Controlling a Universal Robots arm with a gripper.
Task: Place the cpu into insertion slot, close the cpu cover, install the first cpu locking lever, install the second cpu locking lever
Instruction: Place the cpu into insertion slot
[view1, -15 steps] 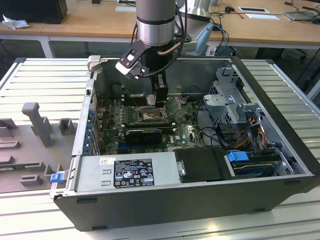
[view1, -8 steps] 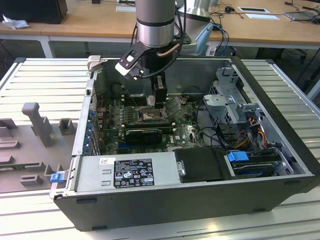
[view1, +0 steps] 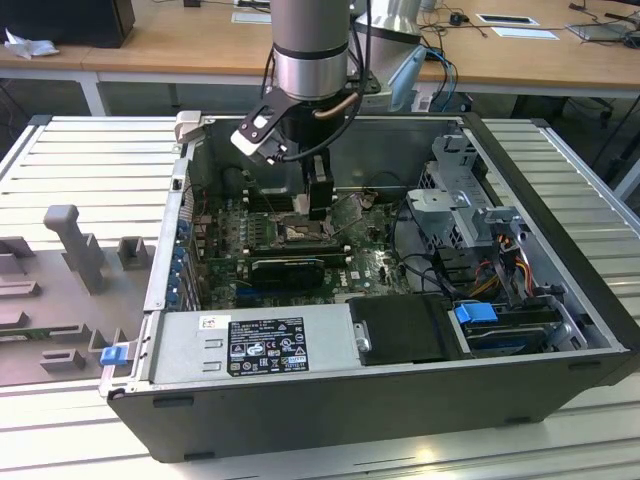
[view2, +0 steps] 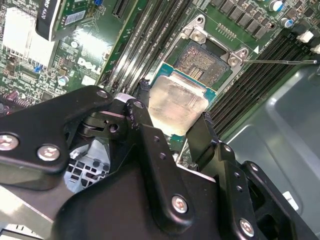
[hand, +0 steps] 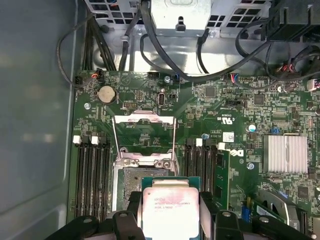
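My gripper (view2: 172, 114) is shut on the cpu (view2: 177, 102), a flat square chip with a pale metal face, pinched by two opposite edges between the black fingers (view2: 141, 107). In the first wrist view the cpu (hand: 169, 210) hangs just above and partly over the insertion slot (hand: 131, 186), whose grey-gold contact field lies uncovered. The insertion slot (view2: 204, 56) shows past the chip's edge. The cpu cover (hand: 144, 119) stands flipped open beyond the slot. A thin locking lever (view2: 280, 61) sticks out, raised. In the exterior view the gripper (view1: 318, 208) hovers over the slot (view1: 300, 233).
Black memory slots (hand: 92, 175) flank the socket on both sides. A finned heatsink (hand: 285, 153) and cables (hand: 165, 55) sit nearby. The case walls, power supply (view1: 255, 342) and drive cage (view1: 470, 205) hem in the board.
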